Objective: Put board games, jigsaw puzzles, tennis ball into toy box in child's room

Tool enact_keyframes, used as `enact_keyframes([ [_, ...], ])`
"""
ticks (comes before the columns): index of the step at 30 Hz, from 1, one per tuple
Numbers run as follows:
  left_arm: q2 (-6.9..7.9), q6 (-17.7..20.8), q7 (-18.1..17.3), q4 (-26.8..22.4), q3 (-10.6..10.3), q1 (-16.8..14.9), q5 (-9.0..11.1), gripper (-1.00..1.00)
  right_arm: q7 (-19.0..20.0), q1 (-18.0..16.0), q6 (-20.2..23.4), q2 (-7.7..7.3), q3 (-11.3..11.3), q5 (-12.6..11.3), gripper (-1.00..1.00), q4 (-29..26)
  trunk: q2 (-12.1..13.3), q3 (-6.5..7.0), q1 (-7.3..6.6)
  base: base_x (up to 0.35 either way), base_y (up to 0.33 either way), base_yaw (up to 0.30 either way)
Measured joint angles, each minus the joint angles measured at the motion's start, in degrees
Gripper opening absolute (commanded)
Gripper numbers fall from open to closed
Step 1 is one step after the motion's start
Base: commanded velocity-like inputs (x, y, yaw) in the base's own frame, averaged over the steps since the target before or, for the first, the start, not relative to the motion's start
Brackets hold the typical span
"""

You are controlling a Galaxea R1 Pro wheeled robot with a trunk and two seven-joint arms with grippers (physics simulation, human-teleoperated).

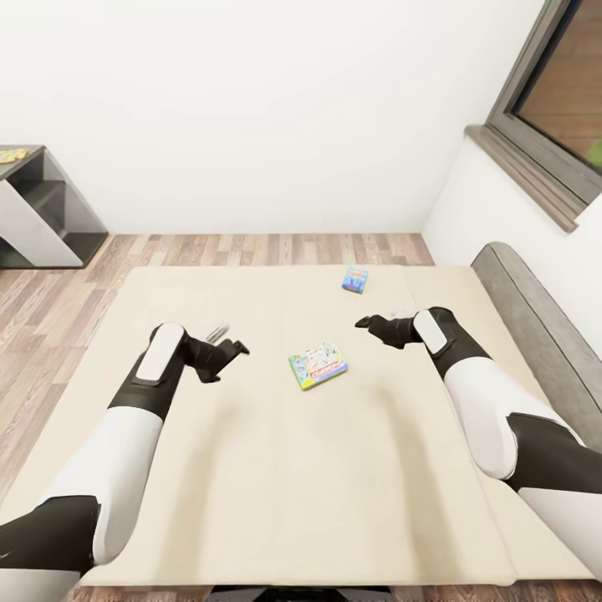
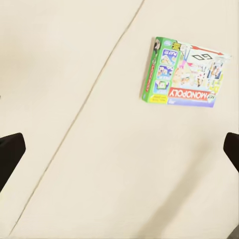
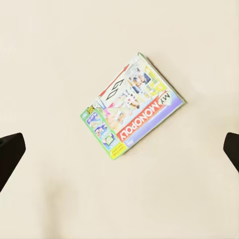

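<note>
Both arms hover over the bed (image 1: pixel 251 502).
Monopoly box (image 1: pixel 318 365) lies flat, long axis skewed; left end effector (image 1: pixel 237 344) and right end effector (image 1: pixel 365 322) spread wide, empty.

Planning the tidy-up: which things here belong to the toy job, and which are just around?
Job:
- MY MONOPOLY box on the bed
- smaller light-blue game box, farther up the bed
- shelf unit, far left

Just around:
- window
- wood-plank floor

Both pincers, left and right, are open.
</note>
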Motion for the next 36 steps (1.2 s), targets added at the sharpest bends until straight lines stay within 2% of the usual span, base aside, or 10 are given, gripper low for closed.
enact_keyframes([
  [2, -0.29, 0.0, 3.0, 0.2, -0.4, -1.5, 2.4, 1.00, 0.0, -0.1, 0.0, 0.14, 0.0, 0.0, 1.00, 0.0, 0.0, -0.18, 0.00, 0.000, 0.000, 0.000],
  [3, -0.30, 0.0, 3.0, 0.2, -0.4, -1.5, 2.4, 1.00, 0.0, -0.1, 0.0, 0.14, 0.0, 0.0, 1.00, 0.0, 0.0, -0.28, 0.00, 0.000, 0.000, 0.000],
  [5, -0.96, 0.0, 5.3, 0.6, -1.0, -2.7, 4.3, 1.00, 0.1, -0.1, 0.0, 0.21, 0.0, 0.0, 1.00, 0.0, 0.0, -0.47, 0.00, 0.000, 0.000, 0.000],
  [14, -2.48, 0.4, 8.4, 0.6, -2.4, -4.4, 6.9, 1.00, 0.4, -0.2, 0.0, 0.21, 0.0, -0.1, 1.00, -0.1, 0.0, -1.31, 0.00, 0.000, 0.000, 0.000],
  [20, -2.59, 3.0, 7.6, -0.2, -2.7, -5.4, 7.5, 1.00, 0.7, -0.5, 0.1, 0.04, 0.0, -0.1, 1.00, -0.8, 0.0, -1.87, 0.00, 0.000, 0.000, 0.000],
  [25, -2.08, 5.1, 5.6, -0.6, -2.6, -6.6, 7.0, 1.00, 0.8, -0.9, 0.1, -0.10, -0.1, -0.1, 1.00, -2.0, 0.0, -2.34, 0.00, 0.000, 0.000, 0.000],
  [28, -1.89, 5.1, 5.2, -0.5, -2.5, -7.5, 6.9, 1.00, 0.9, -1.1, 0.7, -0.17, -0.1, -0.1, 1.00, -2.8, 0.0, -2.63, 0.00, 0.000, 0.000, 0.000],
  [32, -1.54, 3.8, 4.7, -0.4, -2.7, -9.8, 6.7, 1.00, 0.8, -1.2, 4.6, -0.18, -0.2, -0.2, 1.00, -5.0, 0.0, -3.00, 0.00, 0.000, 0.000, 0.000],
  [36, -1.50, 3.1, 4.6, -0.4, -3.0, -10.4, 6.4, 1.00, 0.7, -1.1, 6.4, -0.13, -0.2, -0.1, 1.00, -6.2, 0.0, -3.38, 0.00, 0.000, 0.000, 0.000],
])
